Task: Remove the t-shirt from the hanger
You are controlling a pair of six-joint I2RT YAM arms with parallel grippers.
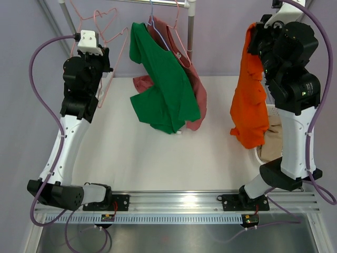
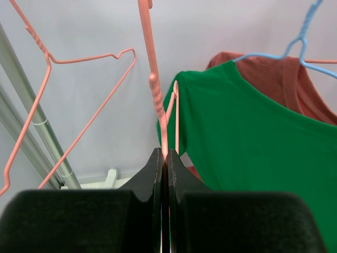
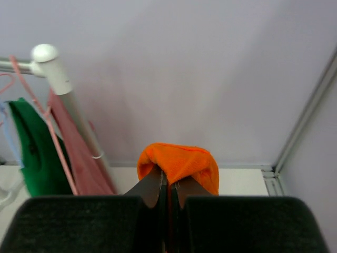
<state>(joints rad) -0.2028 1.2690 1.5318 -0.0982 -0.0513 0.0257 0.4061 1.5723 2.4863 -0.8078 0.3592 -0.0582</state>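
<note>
Orange t-shirt point(image 1: 249, 97), limp & vertical, far R; bare pink hanger point(image 2: 153, 84), L side.

Pretty bright and evenly lit all round, soft diffuse light. Shadows on the table point(image 1: 131, 158) are kept faint. Some glare is picked up on the rail point(image 1: 174, 199) at 6 o'clock. Wrist views: the foreground at 6 o'clock is blurred.

Legend: one overhead view, two views past my own fingers. I can read no text, label, brand or number in any.
</note>
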